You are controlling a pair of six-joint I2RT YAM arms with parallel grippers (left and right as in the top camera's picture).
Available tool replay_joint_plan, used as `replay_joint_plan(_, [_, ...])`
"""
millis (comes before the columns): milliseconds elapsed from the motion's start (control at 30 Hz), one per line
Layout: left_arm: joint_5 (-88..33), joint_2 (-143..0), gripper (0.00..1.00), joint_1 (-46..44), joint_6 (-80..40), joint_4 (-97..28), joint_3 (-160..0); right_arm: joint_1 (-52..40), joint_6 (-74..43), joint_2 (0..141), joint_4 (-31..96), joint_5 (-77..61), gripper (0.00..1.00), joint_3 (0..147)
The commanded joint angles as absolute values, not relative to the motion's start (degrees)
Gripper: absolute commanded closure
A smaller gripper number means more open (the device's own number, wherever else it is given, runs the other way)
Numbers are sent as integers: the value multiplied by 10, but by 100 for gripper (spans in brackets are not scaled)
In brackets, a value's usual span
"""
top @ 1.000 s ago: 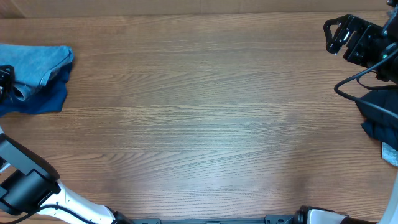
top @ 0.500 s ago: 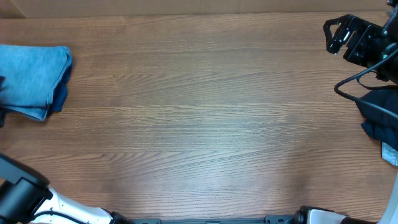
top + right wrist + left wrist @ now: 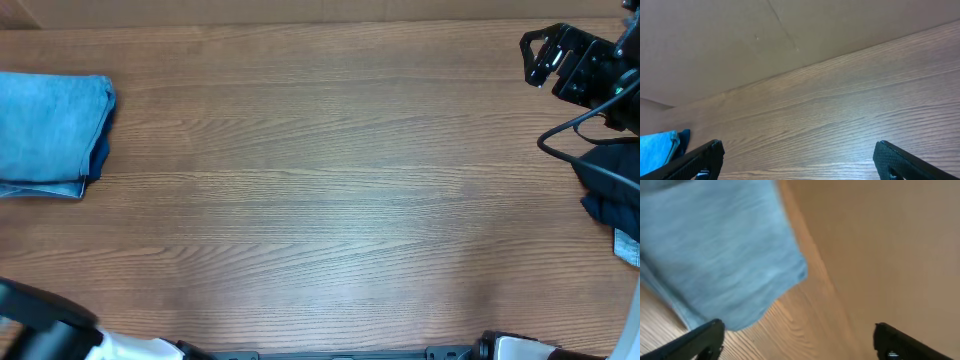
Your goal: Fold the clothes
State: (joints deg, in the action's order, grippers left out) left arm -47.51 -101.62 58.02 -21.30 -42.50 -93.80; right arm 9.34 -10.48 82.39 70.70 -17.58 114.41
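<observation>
Jeans (image 3: 52,135) now lying flat, left pincer (image 3: 800,342) opened, withdrawn

The folded jeans (image 3: 50,135) lie at the far left edge of the tabletop (image 3: 330,200). They are stacked on another garment (image 3: 97,160), whose edge shows along their right side. At the far right edge lies a crumpled garment (image 3: 610,195), with the right hand (image 3: 535,58) behind it near the back right corner. The left hand (image 3: 800,340) is apart from the jeans.

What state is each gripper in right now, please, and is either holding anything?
Left gripper: open, holding nothing, clear of the folded jeans.
Right gripper: open, holding nothing.
</observation>
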Motion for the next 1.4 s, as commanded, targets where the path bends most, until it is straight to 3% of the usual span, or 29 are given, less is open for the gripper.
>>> replay_joint_plan(0, [-281,-924,25,502,-58,-435,-953,95,-104,823,705,-174,0,1148])
replay_joint_plan(33, [-230,-913,32,482,-45,-435,-953,95,-104,823,705,-174,0,1148])
replay_joint_plan(133, [-35,-898,74,418,-44,-432,-953,95,-104,823,705,-174,0,1148])
replay_joint_plan(167, [12,-900,79,403,-50,-433,-953,95,-104,823,705,-174,0,1148])
replay_joint_plan(267, [84,-927,81,380,-75,-430,-953,95,-104,823,705,-174,0,1148])
replay_joint_plan(567, [121,-1067,85,378,-102,-325,-953,95,-104,823,705,-174,0,1148])
replay_joint_plan(800, [172,-1147,71,380,-99,-232,-953,95,-104,823,705,-174,0,1148])
replay_joint_plan(1133, [186,-1324,67,380,-84,-186,-953,95,-104,823,705,-174,0,1148])
replay_joint_plan(1367, [190,-1310,68,378,-73,-190,-979,95,-104,823,705,-174,0,1148])
